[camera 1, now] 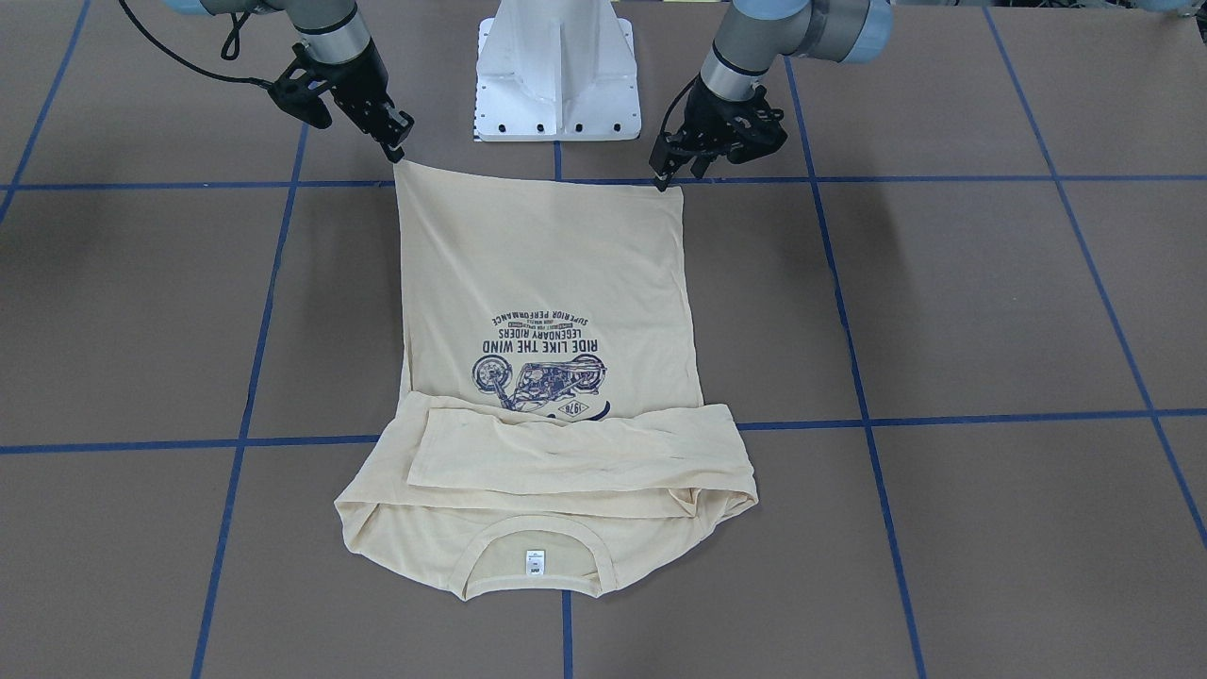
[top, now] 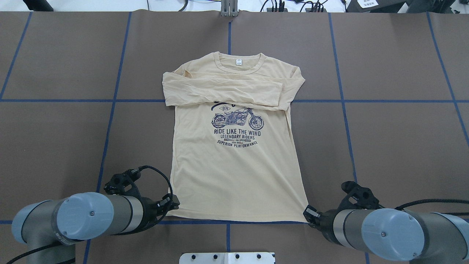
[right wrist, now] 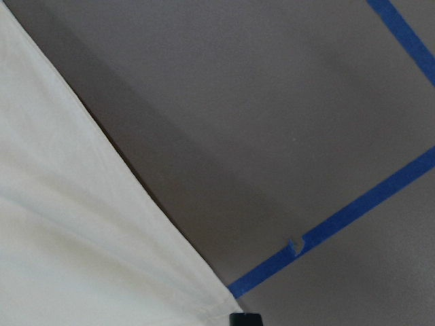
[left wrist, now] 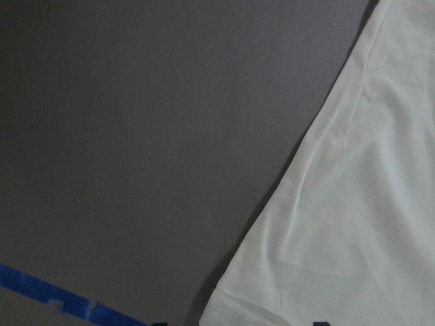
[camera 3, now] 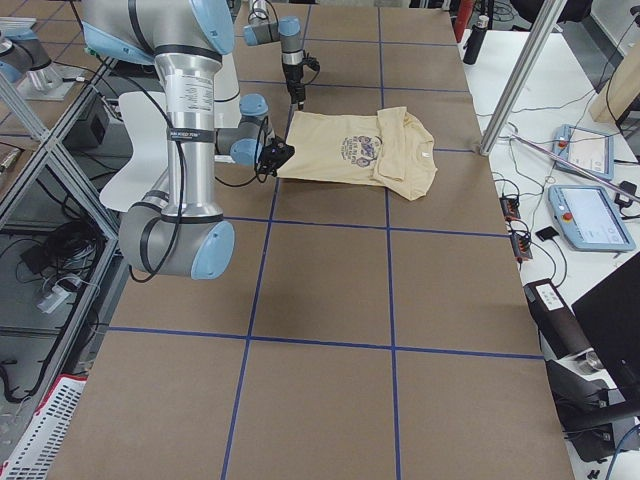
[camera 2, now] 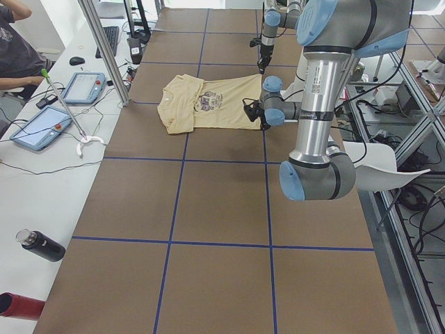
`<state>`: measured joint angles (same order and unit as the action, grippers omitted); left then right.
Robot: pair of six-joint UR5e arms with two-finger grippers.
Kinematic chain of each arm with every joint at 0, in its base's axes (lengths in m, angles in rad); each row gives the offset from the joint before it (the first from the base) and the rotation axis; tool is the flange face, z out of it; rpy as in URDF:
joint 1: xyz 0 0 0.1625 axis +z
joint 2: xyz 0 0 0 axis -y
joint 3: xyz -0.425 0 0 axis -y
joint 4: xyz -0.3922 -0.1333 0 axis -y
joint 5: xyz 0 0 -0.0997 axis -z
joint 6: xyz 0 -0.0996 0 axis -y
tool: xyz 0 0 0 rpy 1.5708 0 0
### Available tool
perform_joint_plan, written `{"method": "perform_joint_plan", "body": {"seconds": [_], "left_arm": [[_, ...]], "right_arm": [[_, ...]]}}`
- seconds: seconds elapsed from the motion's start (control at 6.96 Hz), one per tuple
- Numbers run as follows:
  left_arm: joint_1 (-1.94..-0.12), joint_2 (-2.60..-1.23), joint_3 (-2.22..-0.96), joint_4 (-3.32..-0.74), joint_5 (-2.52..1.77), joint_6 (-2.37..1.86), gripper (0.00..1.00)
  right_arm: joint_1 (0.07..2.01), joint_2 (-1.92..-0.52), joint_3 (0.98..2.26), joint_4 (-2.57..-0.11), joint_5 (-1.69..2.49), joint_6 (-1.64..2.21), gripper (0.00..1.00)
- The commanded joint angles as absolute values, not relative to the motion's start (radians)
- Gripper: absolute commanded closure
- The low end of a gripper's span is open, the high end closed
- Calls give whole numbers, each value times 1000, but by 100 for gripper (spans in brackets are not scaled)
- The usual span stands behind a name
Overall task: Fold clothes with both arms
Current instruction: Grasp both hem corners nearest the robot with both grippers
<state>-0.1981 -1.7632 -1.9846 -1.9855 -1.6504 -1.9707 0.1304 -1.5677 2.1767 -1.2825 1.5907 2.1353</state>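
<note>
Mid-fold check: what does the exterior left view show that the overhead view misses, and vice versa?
Only exterior left: a person, two teach pendants, a black bottle and a red bottle. Only overhead: the neck label and readable motorcycle print. Both: the shirt flat, sleeves folded across the chest, with the left gripper closing on one hem corner and the right gripper holding the other.
</note>
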Motion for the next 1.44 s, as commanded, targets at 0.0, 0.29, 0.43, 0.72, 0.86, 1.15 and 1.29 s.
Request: {"method": "perform_joint_plan", "body": {"seconds": [0.0, 0.29, 0.43, 0.72, 0.86, 1.15, 1.29], "left_arm": [[-190, -1778, -1959, -1987, -1649, -1973, 28], [-190, -1778, -1959, -1985, -1647, -1973, 36], [-190, -1776, -1954, -1985, -1643, -1973, 38], [-190, -1776, -1950, -1983, -1643, -1973, 47], [-190, -1776, -1951, -1983, -1643, -1973, 62], [-192, -1776, -1954, -1983, -1644, -1973, 100], [-195, -1776, -1968, -1983, -1646, -1971, 100]], "right_arm": [[130, -1568, 2180, -1282, 1591, 2134, 100], [130, -1568, 2184, -1282, 1592, 2134, 100], [130, -1568, 2184, -1282, 1592, 2134, 100], [132, -1568, 2186, -1282, 1592, 2134, 100], [132, -1568, 2190, -1282, 1592, 2134, 100], [132, -1568, 2191, -1282, 1592, 2134, 100], [132, -1568, 2191, -1282, 1594, 2134, 100]]}}
